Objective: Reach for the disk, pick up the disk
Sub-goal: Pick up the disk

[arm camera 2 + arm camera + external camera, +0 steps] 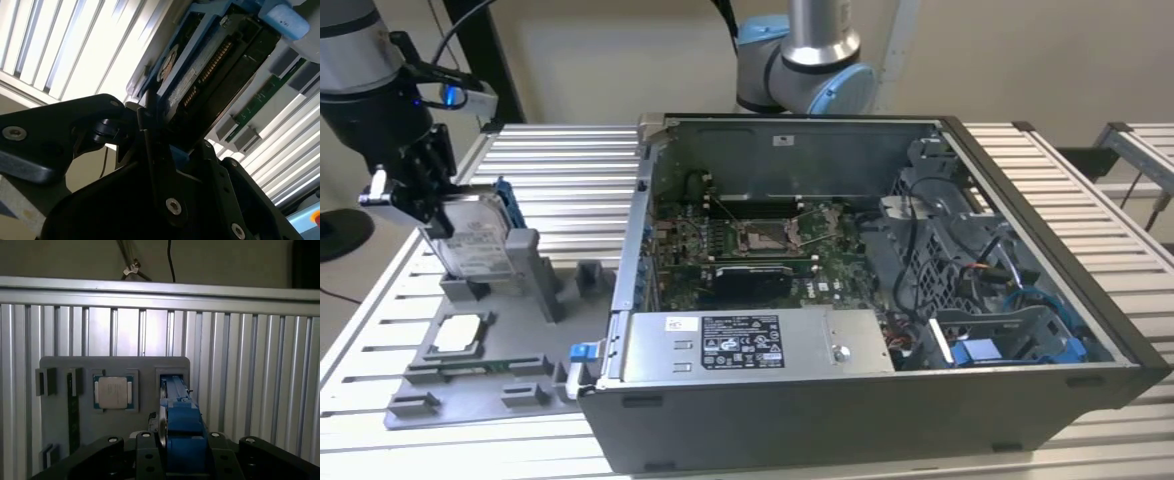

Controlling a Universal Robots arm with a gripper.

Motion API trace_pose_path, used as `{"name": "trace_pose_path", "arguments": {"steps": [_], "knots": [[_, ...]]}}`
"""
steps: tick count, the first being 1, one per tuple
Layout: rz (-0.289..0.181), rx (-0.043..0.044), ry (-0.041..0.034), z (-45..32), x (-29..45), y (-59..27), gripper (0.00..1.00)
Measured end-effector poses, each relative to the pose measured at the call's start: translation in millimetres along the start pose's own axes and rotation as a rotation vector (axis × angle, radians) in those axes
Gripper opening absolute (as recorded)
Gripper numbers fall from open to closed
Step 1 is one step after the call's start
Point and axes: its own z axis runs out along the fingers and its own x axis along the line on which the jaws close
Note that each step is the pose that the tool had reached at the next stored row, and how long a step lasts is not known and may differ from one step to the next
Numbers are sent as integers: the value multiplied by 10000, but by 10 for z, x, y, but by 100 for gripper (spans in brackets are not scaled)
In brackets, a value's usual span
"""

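Note:
The disk [470, 240] is a silver drive in a blue carrier. It stands on edge in a slot of the grey fixture [520, 330] at the exterior view's left. My gripper [434, 215] comes down on its upper end, with the black fingers closed against both sides of it. In the first wrist view the blue carrier of the disk [180, 415] sits tight between the two fingers [145, 440]. The second wrist view shows the connector edge of the disk [210, 65] running out from the gripper [170, 130]. Whether the disk still rests in its slot I cannot tell.
A small silver square chip [460, 335] lies in the fixture beside the disk, as does a green memory stick [73, 415]. An open computer case [854, 280] stands to the exterior view's right on the slatted metal table [560, 170]. Another arm's base [801, 60] rises behind it.

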Motion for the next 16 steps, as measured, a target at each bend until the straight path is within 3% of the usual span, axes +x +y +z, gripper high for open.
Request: {"name": "trace_pose_path", "arguments": {"steps": [16], "knots": [[209,49,-1,-138,-4,1,0]]}}
